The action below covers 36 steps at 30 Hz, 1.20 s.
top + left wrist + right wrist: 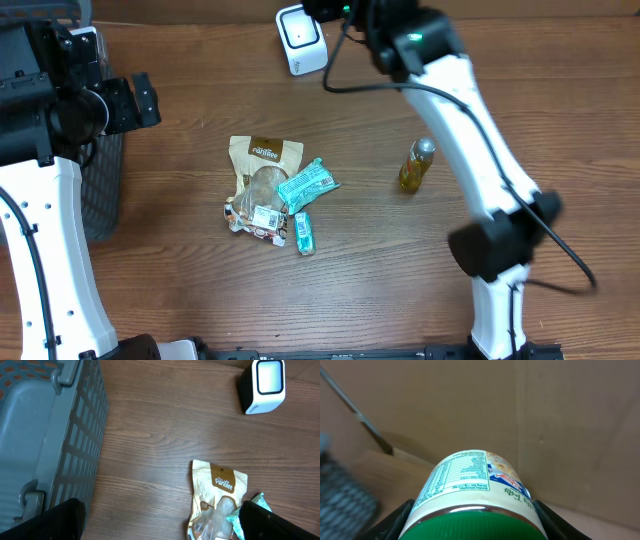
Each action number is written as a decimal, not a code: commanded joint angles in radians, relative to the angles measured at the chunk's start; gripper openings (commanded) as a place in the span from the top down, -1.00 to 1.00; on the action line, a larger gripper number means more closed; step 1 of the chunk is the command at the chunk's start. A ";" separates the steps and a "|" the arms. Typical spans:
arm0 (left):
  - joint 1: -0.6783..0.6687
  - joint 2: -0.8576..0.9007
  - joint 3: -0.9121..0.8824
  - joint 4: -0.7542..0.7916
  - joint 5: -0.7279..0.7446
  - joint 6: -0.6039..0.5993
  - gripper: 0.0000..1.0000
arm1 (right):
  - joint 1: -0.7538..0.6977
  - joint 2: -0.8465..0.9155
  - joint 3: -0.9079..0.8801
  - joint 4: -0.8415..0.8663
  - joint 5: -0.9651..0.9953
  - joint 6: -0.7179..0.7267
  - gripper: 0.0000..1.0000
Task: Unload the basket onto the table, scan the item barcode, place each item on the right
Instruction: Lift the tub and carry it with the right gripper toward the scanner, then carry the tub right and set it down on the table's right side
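A mock shop checkout on a wooden table (pixel 180 290): barcode scanner (pixel 300 38), grey basket (pixel 75 435), packaged snacks (pixel 268 185).

Overhead view was bright and evenly lit; soft shadows lay beside the basket (pixel 50 435) on the table (pixel 360 280). Bottle (pixel 416 166) cap showed small glare. Left wrist view was sharp. Right wrist view was dimmer, brownish; jar (pixel 470 485) lid up close was sharp, background soft.
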 commanded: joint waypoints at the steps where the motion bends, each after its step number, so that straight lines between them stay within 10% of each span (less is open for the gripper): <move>1: -0.002 0.002 0.011 0.003 -0.002 -0.006 -0.99 | -0.005 0.109 0.015 0.119 0.023 -0.040 0.89; 13: -0.002 0.002 0.011 0.003 -0.002 -0.006 -0.99 | -0.008 0.368 0.013 0.531 0.024 -0.040 0.93; 36: -0.002 0.002 0.011 0.003 -0.002 -0.006 -0.99 | -0.025 0.501 0.013 0.631 0.070 -0.032 0.85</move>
